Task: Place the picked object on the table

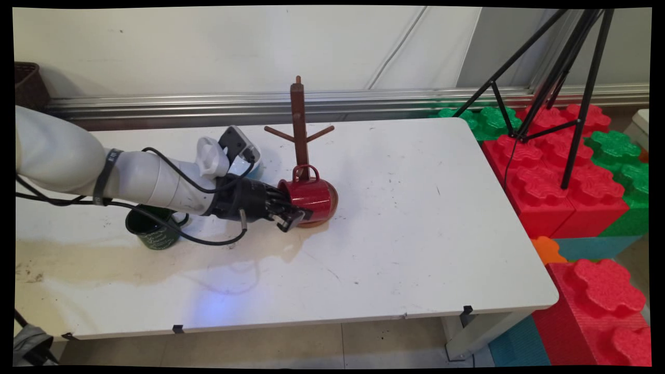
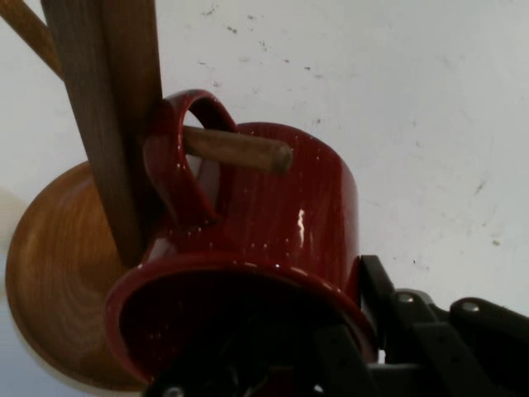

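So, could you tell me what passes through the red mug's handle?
A wooden peg of the mug tree passes through the red mug's handle. The gripper clamps its rim; the finger inside is mostly hidden.

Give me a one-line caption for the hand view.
Gripper clamps the red mug's rim, its handle threaded over a wooden mug tree peg.

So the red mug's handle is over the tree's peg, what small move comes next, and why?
Probably keep the gripper shut and draw the mug off: the red mug still hangs by its handle on the peg of the mug tree, with one finger inside its rim.
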`<state>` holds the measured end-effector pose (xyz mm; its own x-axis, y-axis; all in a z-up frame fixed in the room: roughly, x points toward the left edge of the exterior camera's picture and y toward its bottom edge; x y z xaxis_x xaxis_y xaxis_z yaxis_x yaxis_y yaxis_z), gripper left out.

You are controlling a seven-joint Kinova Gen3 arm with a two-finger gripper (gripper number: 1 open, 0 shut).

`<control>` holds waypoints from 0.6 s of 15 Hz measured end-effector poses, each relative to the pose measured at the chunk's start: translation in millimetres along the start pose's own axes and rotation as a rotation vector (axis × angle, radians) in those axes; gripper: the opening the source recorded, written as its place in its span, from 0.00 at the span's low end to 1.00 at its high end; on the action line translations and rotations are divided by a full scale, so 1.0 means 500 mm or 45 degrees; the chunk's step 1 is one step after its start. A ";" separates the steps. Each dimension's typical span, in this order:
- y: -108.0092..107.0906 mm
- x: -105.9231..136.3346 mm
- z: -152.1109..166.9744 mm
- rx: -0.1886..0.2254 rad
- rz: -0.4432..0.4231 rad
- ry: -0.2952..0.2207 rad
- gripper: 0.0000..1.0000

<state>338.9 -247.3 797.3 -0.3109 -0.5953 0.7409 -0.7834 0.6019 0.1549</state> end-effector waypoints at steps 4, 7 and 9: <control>0.013 0.000 -0.016 -0.007 0.025 0.016 0.00; 0.022 0.001 -0.023 -0.021 0.045 0.026 0.00; 0.027 0.002 -0.026 -0.033 0.060 0.034 0.00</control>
<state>334.7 -232.9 808.6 -0.3326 -0.5515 0.7650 -0.7540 0.6427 0.1356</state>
